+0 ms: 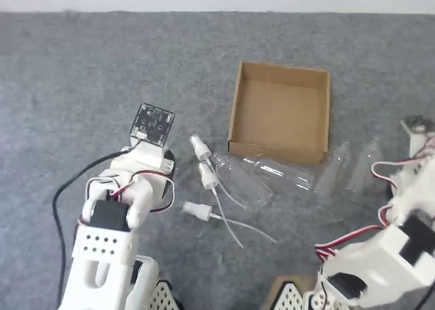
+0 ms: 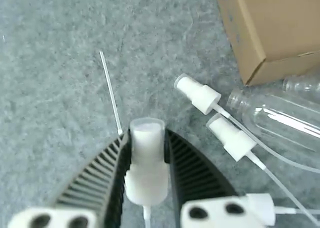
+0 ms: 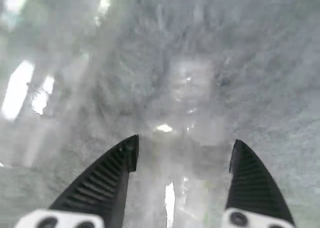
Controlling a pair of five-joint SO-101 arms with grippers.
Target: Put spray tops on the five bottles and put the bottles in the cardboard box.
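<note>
Left claw pinched on 1 spray top, gripped across its white body, held over the table left of the middle. 3 loose spray tops lie just beside it near mid-table, dip tubes trailing toward the near edge. Cardboard box sits open toward the far edge, right of centre, with 0 bottles in it. Clear bottles lie on their sides along the box's near wall, running toward the right edge; at least 4 countable, none visibly capped. Right claw spread wide near the right edge; a blurred bottle appears to lie ahead between the jaws, contact not discernible. Judgement: step in hand is the 1st capping, with a top in grip and no bottle gripped yet; task barely begun. Next move calls for the right claw to close on a bottle and present its neck, then the left claw to feed the dip tube into the neck before seating the top. Risks: the flexible tube missing the narrow opening; the round bottle rolling or slipping.
</note>
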